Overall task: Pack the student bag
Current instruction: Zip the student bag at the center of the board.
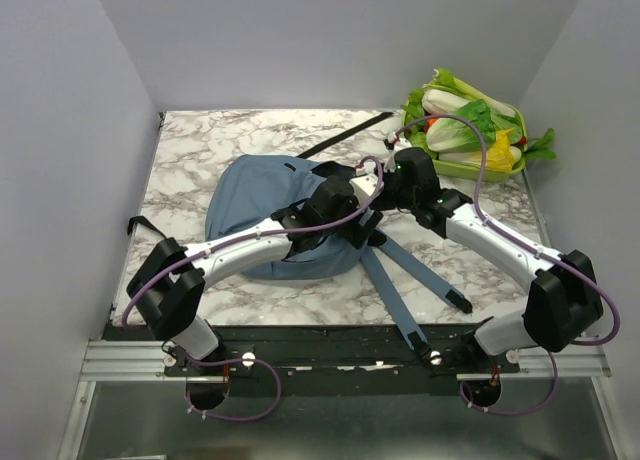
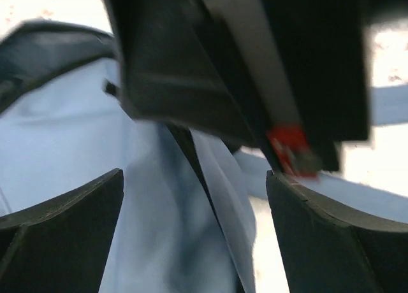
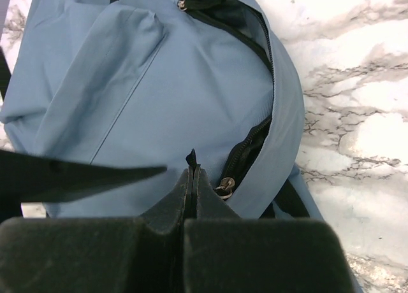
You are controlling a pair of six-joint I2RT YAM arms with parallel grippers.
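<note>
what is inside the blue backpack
The backpack has its zipper open; only dark lining shows, no packed item. Fabric hides the rest inside.

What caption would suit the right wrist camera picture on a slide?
Right tool, shut, poised at the partly unzipped student bag lying on the marble table.

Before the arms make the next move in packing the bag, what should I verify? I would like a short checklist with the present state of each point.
1. Left gripper open: ok, its fingers stand wide apart over the student bag.
2. Right gripper shut: ok.
3. Right gripper pinching something: cannot tell; a black sliver shows at its tips.
4. Bag zipper undone: ok, the main opening gapes.
5. Item in a gripper for packing: not ok, none visible.
6. Green tray of vegetables at the far right corner: ok.
</note>
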